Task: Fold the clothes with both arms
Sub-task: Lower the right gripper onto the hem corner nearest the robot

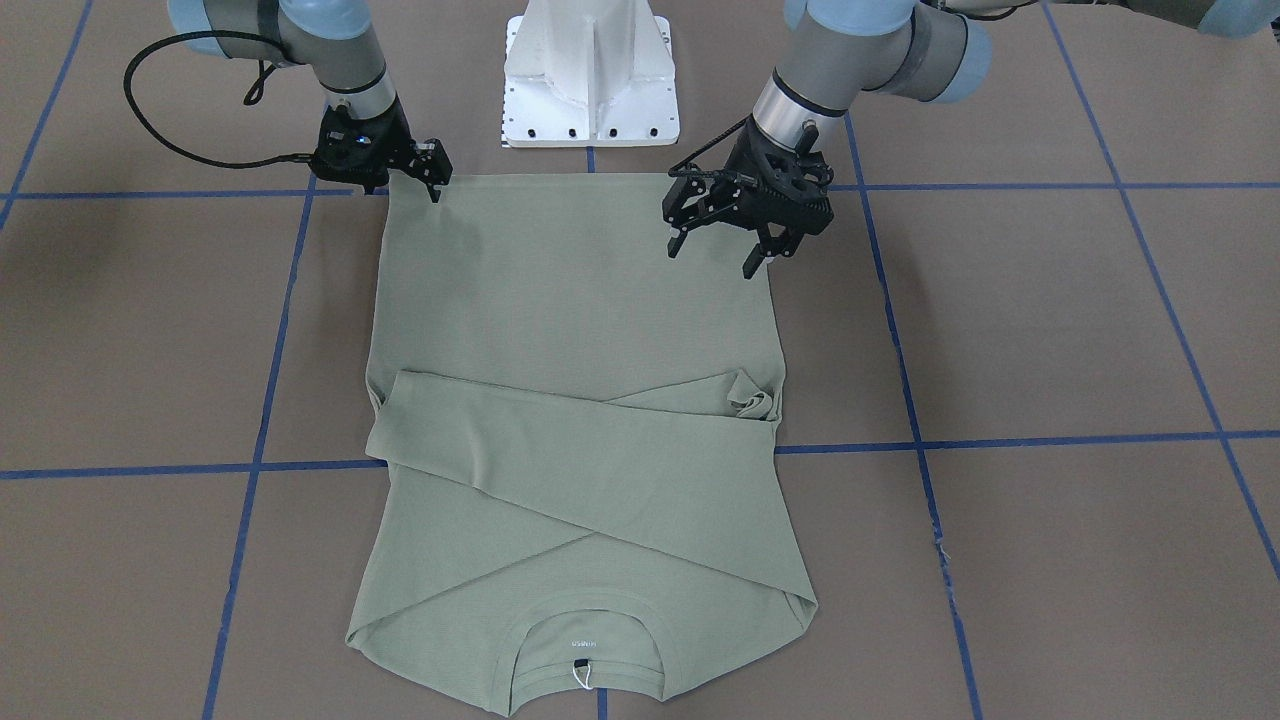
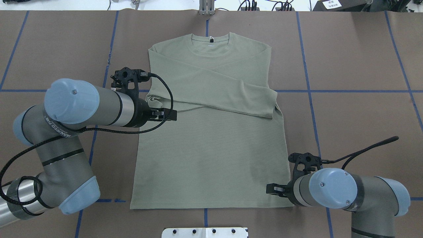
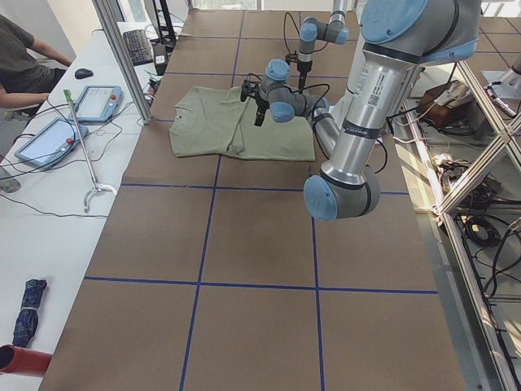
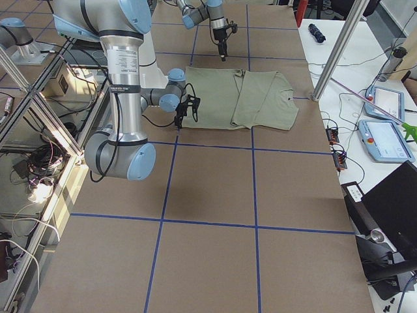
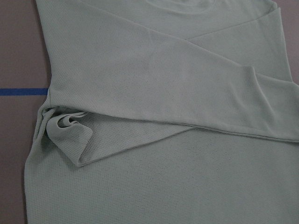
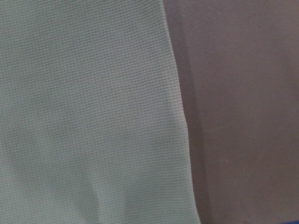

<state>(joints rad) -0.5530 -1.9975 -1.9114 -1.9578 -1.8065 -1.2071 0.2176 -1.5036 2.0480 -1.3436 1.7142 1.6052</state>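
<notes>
Jaws: my left gripper (image 1: 712,258) gapes empty, right gripper (image 1: 432,180) open and empty, at 12 o'clock on the shirt (image 1: 570,300); sleeves (image 1: 560,450) crossed, body fold left.

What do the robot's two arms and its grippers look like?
The left arm and right arm are grey tubes with light-blue joint caps, silver wrist rings and looping black cables. The left gripper and right gripper are black, two-fingered.

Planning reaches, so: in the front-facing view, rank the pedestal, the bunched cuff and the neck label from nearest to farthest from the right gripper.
From the right gripper, at a hem corner of the shirt:
1. Pedestal, just beside it at the view's top.
2. Bunched cuff, across the shirt, mid-view.
3. Neck label, bottom centre, at the collar.
</notes>
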